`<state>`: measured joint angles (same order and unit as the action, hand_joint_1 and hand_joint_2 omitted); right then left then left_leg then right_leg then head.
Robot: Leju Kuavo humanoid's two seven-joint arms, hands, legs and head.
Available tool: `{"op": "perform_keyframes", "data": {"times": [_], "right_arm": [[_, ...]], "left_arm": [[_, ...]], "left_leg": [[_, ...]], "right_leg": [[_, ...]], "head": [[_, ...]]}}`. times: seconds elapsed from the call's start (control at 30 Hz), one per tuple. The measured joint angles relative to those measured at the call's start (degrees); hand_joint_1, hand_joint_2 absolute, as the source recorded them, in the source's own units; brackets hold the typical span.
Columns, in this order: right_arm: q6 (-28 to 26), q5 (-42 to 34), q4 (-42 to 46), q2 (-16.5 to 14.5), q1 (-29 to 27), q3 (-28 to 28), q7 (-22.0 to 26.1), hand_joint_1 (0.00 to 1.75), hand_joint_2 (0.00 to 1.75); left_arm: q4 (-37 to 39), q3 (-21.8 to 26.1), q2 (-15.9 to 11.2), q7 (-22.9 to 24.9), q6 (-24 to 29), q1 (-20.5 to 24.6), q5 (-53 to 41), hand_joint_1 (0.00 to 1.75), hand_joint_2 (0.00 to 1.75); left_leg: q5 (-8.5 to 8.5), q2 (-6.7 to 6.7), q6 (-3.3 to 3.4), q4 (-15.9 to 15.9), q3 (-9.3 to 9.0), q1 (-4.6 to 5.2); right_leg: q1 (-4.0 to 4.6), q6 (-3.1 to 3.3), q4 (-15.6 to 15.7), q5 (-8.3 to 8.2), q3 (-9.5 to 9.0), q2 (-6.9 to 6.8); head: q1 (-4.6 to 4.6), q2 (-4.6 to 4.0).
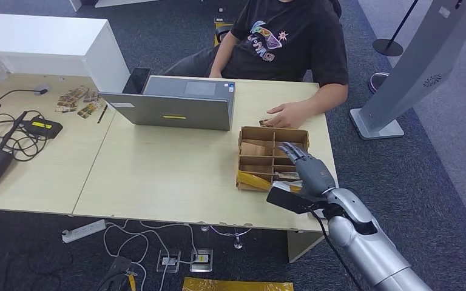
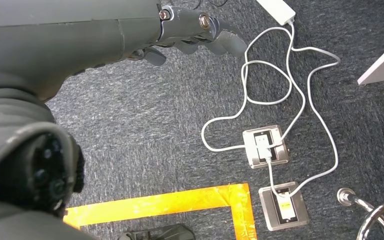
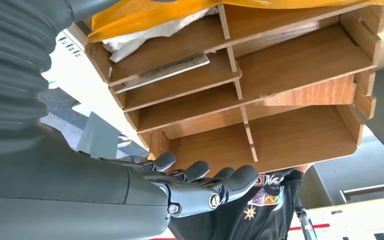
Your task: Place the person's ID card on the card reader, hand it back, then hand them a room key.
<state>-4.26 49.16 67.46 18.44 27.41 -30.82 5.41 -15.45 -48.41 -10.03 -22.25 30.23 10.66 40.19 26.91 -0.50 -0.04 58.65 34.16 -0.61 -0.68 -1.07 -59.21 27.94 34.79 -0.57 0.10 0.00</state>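
One right robot hand (image 1: 304,168), fingers spread, empty, over wooden tray (image 1: 246,153).

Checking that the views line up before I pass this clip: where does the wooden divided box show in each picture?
Head view: the wooden divided box sits at the table's right end, under the right hand.
Left wrist view: not in it; carpet, cables and floor sockets.
Right wrist view: the box spans the upper picture, beyond the hand.
Shared landmark: the person's black printed T-shirt.
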Motion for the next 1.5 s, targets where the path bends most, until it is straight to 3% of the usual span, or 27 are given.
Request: {"op": "perform_keyframes", "data": {"times": [0.33, 0.37, 0.47, 0.5, 0.63, 1.5], "right_arm": [[-1.0, -0.2, -1.0, 0.1, 0.0, 0.0, 0.6, 0.0, 1.75], [-1.0, -0.2, -1.0, 0.1, 0.0, 0.0, 0.6, 0.14, 1.75], [-1.0, -0.2, -1.3, 0.1, 0.0, 0.0, 0.6, 1.45, 1.75], [-1.0, -0.2, -1.3, 0.1, 0.0, 0.0, 0.6, 1.75, 1.75], [-0.6, -0.1, -1.3, 0.1, 0.0, 0.0, 0.4, 1.75, 1.75], [2.9, 0.3, -1.7, -0.2, 0.6, -1.0, -0.4, 1.75, 1.75]], "left_arm": [[0.0, 0.0, 0.0, 0.0, 0.1, 0.0, -0.2, 0.0, 0.0], [0.0, 0.0, 0.0, 0.0, 0.1, 0.0, -0.2, 0.0, 0.0], [0.0, 0.0, 0.0, 0.0, 0.1, 0.0, -0.2, 0.0, 0.0], [0.0, 0.0, 0.0, 0.0, 0.1, 0.0, -0.3, 0.0, 0.0], [0.0, 0.0, 0.0, 0.0, 0.1, 0.0, -0.2, 0.0, 1.75], [0.0, 0.0, 0.0, 0.0, 0.1, -0.1, 0.6, 0.0, 1.75]], "left_leg": [[0.0, 0.0, 0.0, 0.0, 0.0, 0.0], [0.0, 0.0, 0.0, 0.0, 0.0, 0.0], [0.0, 0.0, 0.0, 0.0, 0.0, 0.0], [0.0, 0.0, 0.0, 0.0, 0.0, 0.0], [0.0, 0.0, 0.0, 0.0, 0.0, 0.0], [0.0, 0.0, 0.0, 0.0, 0.0, 0.0]], "right_leg": [[0.0, 0.0, 0.0, 0.0, 0.0, 0.0], [0.0, 0.0, 0.0, 0.0, 0.0, 0.0], [0.0, 0.0, 0.0, 0.0, 0.0, 0.0], [0.0, 0.0, 0.0, 0.0, 0.0, 0.0], [0.0, 0.0, 0.0, 0.0, -0.01, 0.0], [0.0, 0.0, 0.0, 0.0, -0.01, -0.01]], "head": [[0.0, 0.0], [0.0, 0.0], [-0.01, 0.0], [-0.01, 0.0], [-0.01, 0.0], [0.0, 0.0]]}}
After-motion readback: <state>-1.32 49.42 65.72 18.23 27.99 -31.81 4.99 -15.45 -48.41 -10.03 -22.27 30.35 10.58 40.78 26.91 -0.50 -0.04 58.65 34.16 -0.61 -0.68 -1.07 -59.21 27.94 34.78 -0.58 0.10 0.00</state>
